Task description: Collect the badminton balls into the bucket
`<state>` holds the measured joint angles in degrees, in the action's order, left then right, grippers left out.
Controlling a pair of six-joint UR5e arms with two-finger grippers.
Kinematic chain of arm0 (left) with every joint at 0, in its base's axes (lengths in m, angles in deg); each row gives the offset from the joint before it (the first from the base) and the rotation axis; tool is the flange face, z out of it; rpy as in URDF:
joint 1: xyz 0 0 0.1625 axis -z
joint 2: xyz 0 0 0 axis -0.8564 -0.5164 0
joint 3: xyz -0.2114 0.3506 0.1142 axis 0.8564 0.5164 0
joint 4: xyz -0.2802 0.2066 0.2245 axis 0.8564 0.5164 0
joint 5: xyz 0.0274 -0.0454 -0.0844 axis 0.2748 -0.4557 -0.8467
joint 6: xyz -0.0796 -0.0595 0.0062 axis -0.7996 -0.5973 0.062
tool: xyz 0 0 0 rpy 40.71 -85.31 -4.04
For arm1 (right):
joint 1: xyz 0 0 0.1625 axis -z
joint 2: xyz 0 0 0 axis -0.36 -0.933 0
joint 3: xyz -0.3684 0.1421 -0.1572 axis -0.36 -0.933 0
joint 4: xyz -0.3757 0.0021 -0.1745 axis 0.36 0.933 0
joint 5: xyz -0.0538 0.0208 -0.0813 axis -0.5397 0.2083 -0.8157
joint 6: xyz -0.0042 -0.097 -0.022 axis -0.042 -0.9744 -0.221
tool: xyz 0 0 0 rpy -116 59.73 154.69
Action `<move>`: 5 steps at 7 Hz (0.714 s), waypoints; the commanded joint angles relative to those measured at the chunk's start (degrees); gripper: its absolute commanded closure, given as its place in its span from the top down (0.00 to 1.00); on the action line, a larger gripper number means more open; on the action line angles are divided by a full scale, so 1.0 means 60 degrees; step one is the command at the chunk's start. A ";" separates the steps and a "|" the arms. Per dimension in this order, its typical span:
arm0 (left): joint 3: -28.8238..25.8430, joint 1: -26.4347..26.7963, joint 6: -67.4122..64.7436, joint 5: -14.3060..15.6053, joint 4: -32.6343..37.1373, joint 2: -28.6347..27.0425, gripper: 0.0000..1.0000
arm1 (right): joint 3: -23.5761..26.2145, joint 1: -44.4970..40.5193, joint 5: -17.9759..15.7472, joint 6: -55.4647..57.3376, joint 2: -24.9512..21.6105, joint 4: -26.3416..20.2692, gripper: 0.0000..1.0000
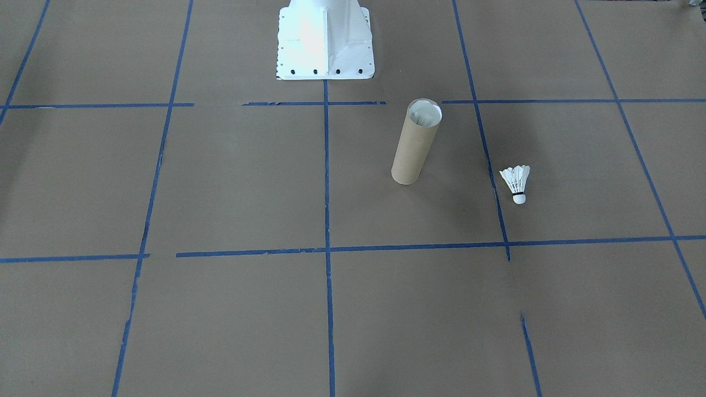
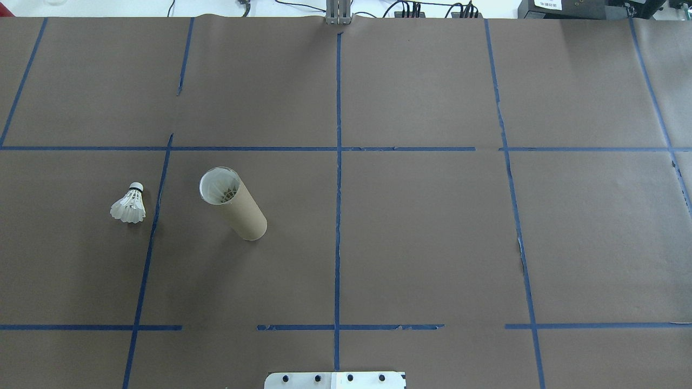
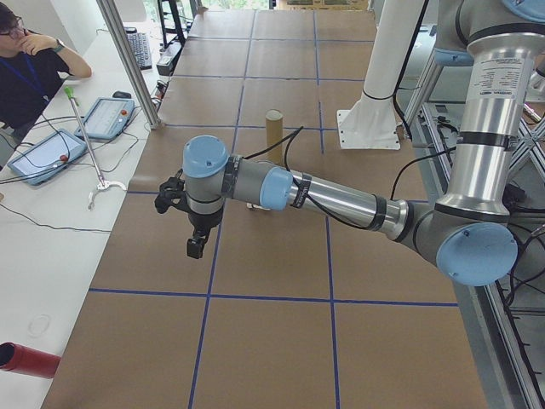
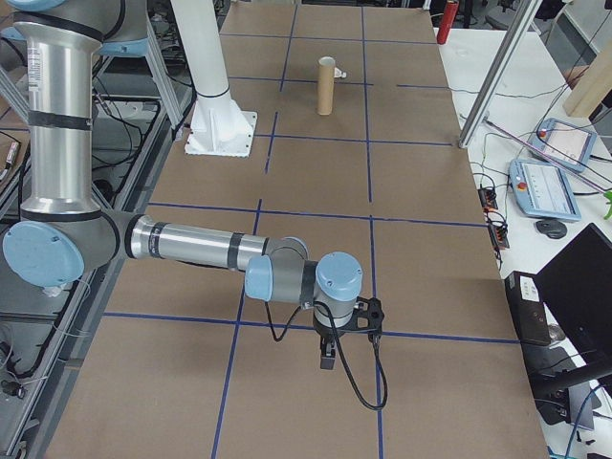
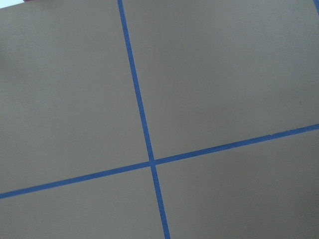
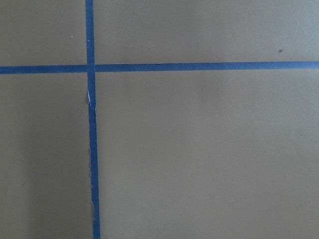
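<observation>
While both arms hang over bare parts of the table (image 2: 411,232), a brown cardboard bucket (image 2: 238,207) stands upright on the brown paper covering, on the robot's left half. White feathers of a badminton ball already inside (image 2: 226,193) show through its open top. One loose badminton ball (image 2: 130,205) lies on its side near the bucket, across a line of blue tape (image 2: 153,227) from it, well apart from either arm. The left gripper (image 3: 196,247) and right gripper (image 4: 327,360) point downward above the paper; these side views do not let me tell whether their fingers are apart or together. A seated person (image 3: 25,72) is at a side desk.
</observation>
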<state>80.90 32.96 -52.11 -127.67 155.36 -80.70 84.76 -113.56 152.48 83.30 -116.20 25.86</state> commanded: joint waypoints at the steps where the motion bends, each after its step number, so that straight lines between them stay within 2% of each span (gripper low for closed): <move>1: 0.0096 -0.0527 -0.1684 -0.0019 0.0906 0.0006 1.00 | 0.0000 0.0000 -0.0005 0.0000 0.0001 0.0000 1.00; 3: 0.0169 -0.2530 -0.5594 0.0068 0.3070 0.0065 1.00 | 0.0000 0.0000 -0.0005 0.0000 0.0001 0.0000 1.00; 4: 0.0170 -0.3235 -0.7197 0.0098 0.4518 0.0573 1.00 | 0.0000 0.0000 -0.0005 0.0000 -0.0014 0.0000 1.00; 5: 0.0184 -0.3648 -0.9142 0.0359 0.6301 0.1245 1.00 | 0.0000 0.0000 -0.0005 0.0000 0.0001 0.0000 1.00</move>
<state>81.90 15.10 -93.33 -126.77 181.40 -77.23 84.76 -113.56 152.45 83.30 -116.23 25.86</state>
